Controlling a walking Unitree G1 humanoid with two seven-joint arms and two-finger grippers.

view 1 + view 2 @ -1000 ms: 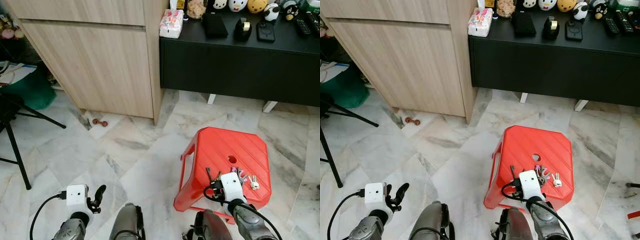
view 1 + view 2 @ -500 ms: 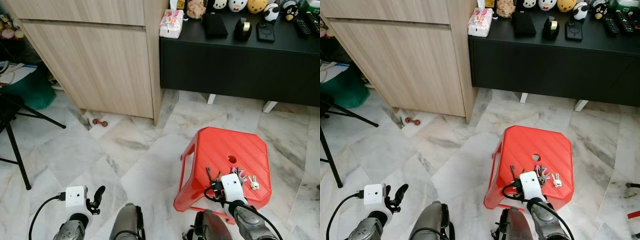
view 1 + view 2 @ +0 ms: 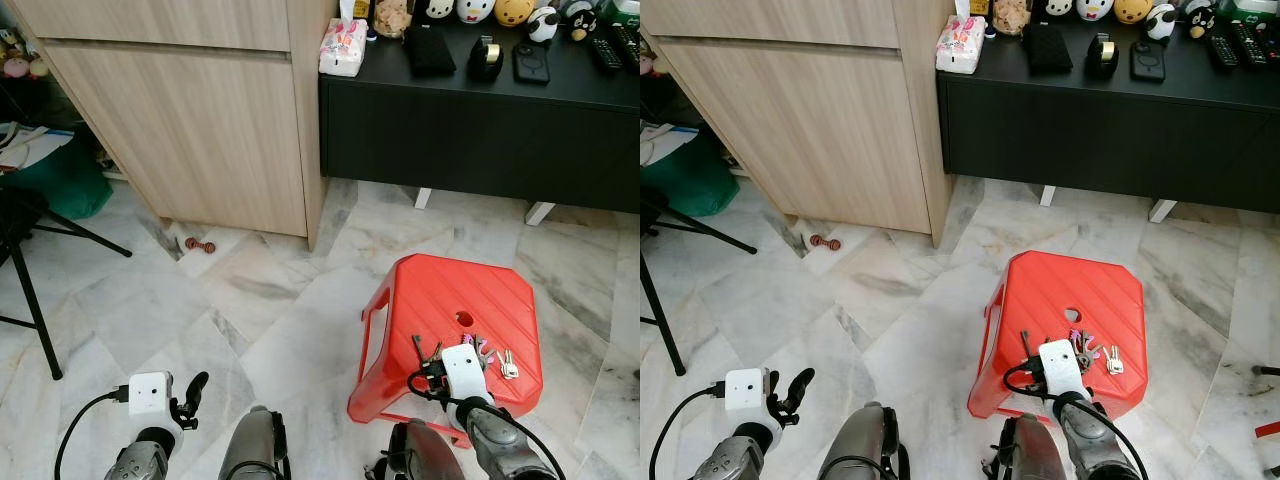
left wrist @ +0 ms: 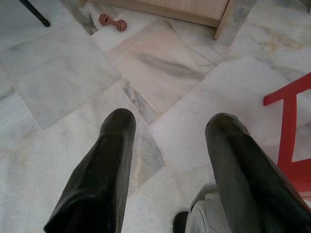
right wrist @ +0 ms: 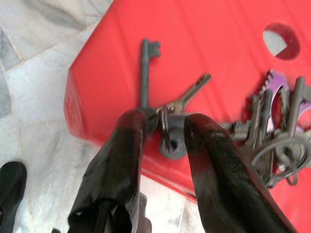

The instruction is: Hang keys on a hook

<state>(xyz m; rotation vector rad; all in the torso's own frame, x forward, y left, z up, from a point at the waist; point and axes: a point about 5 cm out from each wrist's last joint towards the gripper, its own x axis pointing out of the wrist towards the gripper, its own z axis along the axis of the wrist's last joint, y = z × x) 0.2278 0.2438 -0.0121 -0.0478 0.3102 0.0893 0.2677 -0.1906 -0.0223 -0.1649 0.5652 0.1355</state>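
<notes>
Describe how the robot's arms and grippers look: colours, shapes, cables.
Both arms are silver and rounded. Each wrist bears a white boxy camera block with a black cable looping off it. The left gripper and right gripper each have two long, thick, black fingers with rounded tips and a dull sheen.

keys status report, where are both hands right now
Right hand down on red stool, fingers astride dark keys, not yet shut. Larger key bunch beside. Left hand open, idle over marble floor. No hook seen.

Home living room — grey-veined white marble tile floor (image 3: 130, 300), light wood cabinet (image 3: 190, 110) far left, low black sideboard (image 3: 480, 120) far right carrying cartoon figurines (image 3: 478, 10), remote controls (image 3: 605, 50) — red plastic stool (image 3: 455, 305) near right.
</notes>
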